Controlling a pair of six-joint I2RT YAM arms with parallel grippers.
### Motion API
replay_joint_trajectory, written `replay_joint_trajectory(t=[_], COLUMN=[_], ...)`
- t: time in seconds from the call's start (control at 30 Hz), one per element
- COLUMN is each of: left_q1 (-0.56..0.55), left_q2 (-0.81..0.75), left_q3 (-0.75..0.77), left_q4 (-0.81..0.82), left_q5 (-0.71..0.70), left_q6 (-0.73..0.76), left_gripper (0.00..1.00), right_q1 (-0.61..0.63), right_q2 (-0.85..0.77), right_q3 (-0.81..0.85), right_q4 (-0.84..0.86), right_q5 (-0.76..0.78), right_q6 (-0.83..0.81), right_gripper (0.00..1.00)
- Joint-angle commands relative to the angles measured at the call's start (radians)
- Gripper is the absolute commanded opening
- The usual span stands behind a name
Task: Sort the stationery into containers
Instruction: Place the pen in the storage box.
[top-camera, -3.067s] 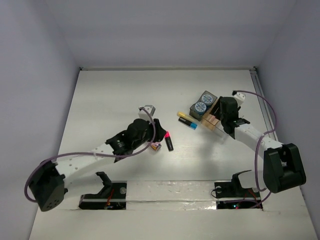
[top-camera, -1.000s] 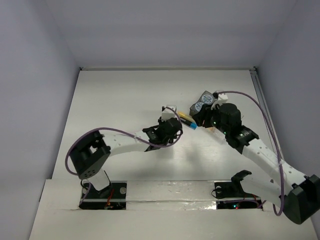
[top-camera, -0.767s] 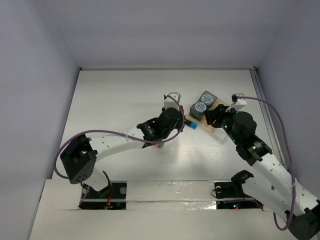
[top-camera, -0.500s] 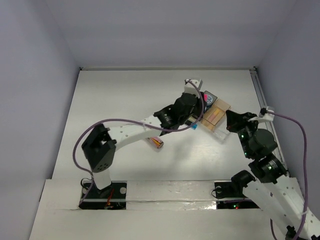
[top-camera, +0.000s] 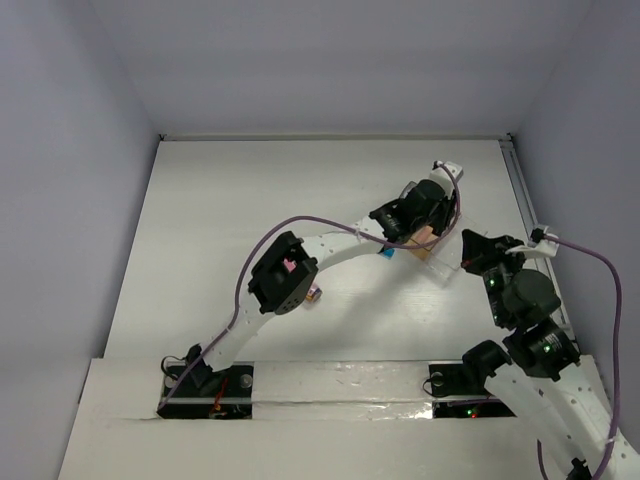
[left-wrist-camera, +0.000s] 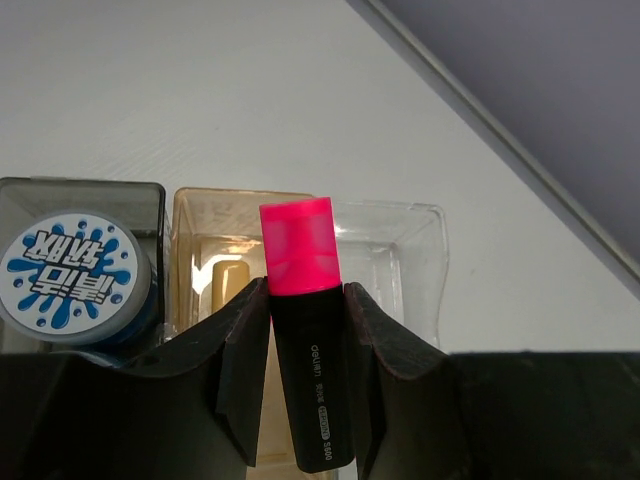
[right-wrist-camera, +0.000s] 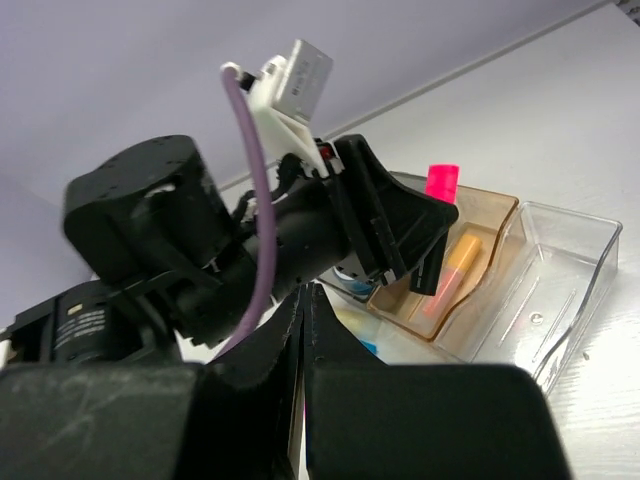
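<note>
pink-capped marker (left-wrist-camera: 306, 350) clamped in left hand (left-wrist-camera: 305, 298) over tan tray (left-wrist-camera: 200, 215); right hand (right-wrist-camera: 303, 305) closed

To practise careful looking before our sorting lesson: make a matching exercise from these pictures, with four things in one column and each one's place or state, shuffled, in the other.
Column one
1. pink-capped highlighter
2. blue-and-white roll
3. pale orange marker
4. clear tray

Column two
A. lying in the tan tray
B. nothing in it
C. clamped in the left gripper
D. sitting in the dark grey tray

Pairs: 1-C, 2-D, 3-A, 4-B
</note>
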Motion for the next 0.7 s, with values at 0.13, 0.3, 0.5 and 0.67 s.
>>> replay_joint_trajectory(t=[0.13, 0.3, 0.5, 0.67], left_q1=[0.029, 0.029, 0.029, 0.029], left_q2=[0.009, 0.010, -0.065, -0.206], left_q3=[0.043, 0.020, -0.025, -0.172], left_q4=[-0.006, 0.011, 0.034, 0.103], left_q5=[0.030, 0.013, 0.026, 0.033], left_q6=[0.024, 0.026, 0.035, 0.036], left_gripper=[0.00, 0.28, 0.60, 0.65], right_q1=[0.004, 0.004, 0.004, 0.004], right_q2=[-0.012, 0.013, 0.045, 0.097], right_q3=[-0.017, -0.033, -0.030, -0.017], right_q4=[0.004, 0.031, 0.044, 0.042], right_q5=[-0.013, -0.043, -0.065, -0.079], right_q6=[0.013, 0.013, 0.010, 0.005], right_gripper=[0.04, 0.09, 0.26, 0.29])
